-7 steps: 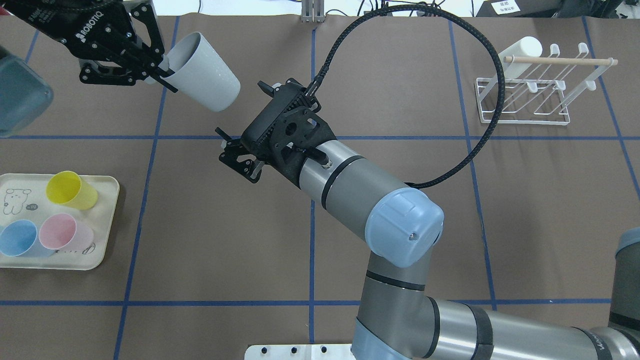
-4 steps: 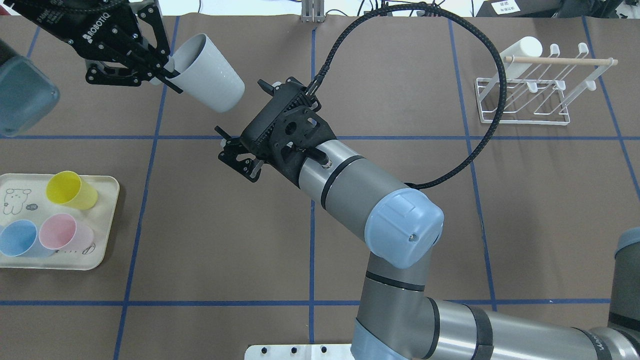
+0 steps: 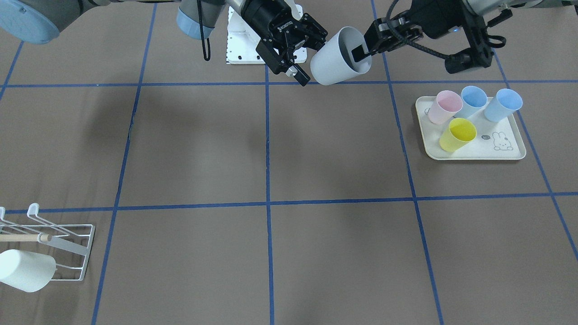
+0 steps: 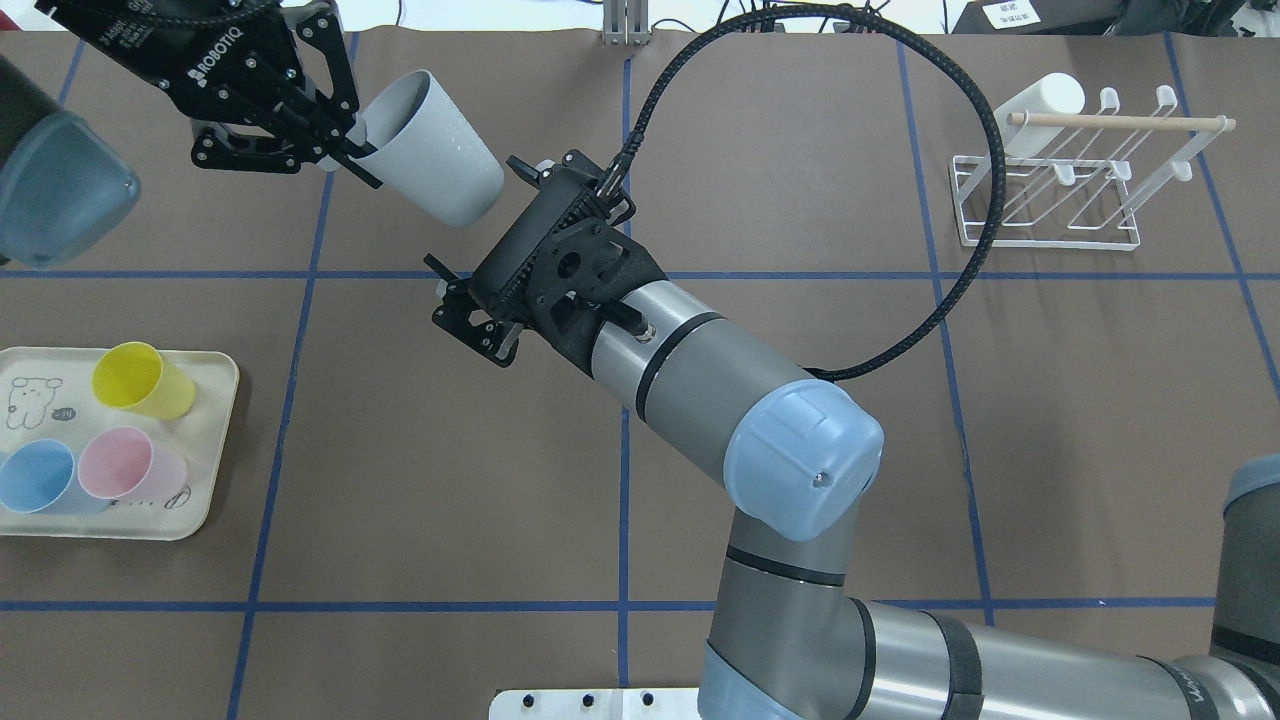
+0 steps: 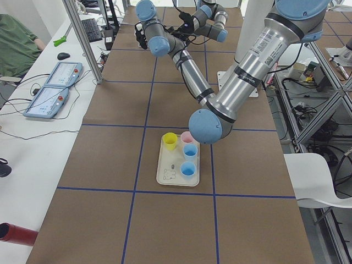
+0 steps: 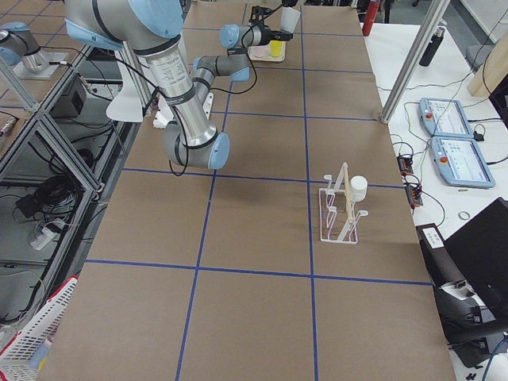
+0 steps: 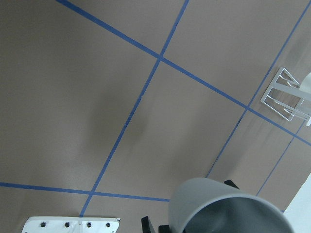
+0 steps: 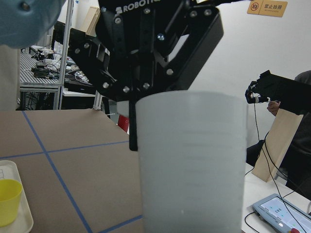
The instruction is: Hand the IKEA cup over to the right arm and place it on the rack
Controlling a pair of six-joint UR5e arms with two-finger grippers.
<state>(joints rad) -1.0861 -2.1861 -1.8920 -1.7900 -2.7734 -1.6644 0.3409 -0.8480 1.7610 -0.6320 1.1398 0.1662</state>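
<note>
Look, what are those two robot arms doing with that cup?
The left pincer holds a pale grey cup by its rim, up in the air and tipped on its side, with its bottom toward the right arm. The right pincer is open at that bottom end and has not closed on it, so the hand-over is not done yet. Across the table, the rack already holds one white cup.

Bright, even overhead light — soft, faint shadows pool on the table — and every view is sharp.
</note>
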